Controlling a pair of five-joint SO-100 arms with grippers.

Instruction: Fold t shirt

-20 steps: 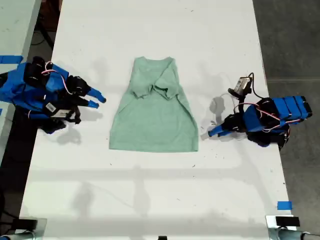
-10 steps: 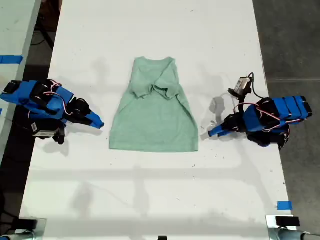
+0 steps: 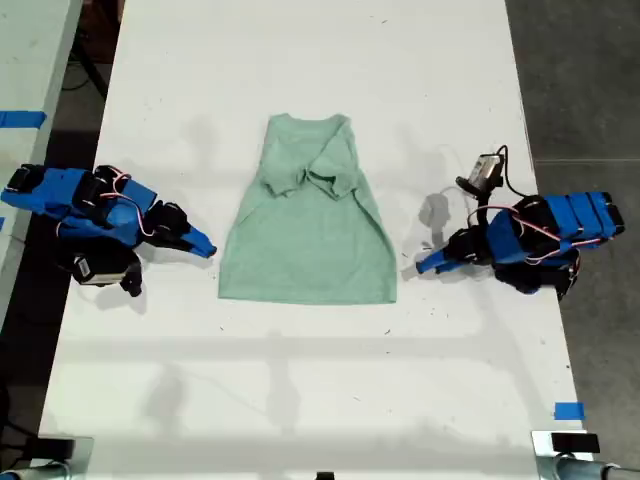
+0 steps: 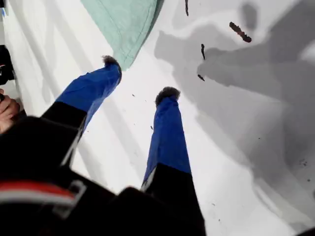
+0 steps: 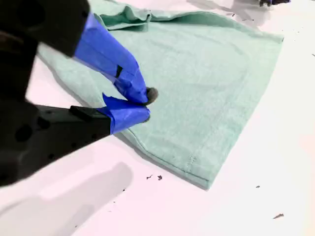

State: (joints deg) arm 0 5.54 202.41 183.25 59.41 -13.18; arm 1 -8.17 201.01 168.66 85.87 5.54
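Second wrist view: my second gripper (image 5: 143,105) has blue jaws closed tip to tip, nothing visibly pinched, sitting over the edge of the shirt (image 5: 206,73). Shirt lies flat on the white table (image 5: 256,206), hem corner near the jaws, folded fabric bunched at the far end.

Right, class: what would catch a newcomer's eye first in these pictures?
The mint-green t shirt lies in the middle of the white table, sleeves folded in. Two blue grippers flank its hem end: my first gripper, jaws open, on the exterior view's right, my second gripper, jaws together, on its left.
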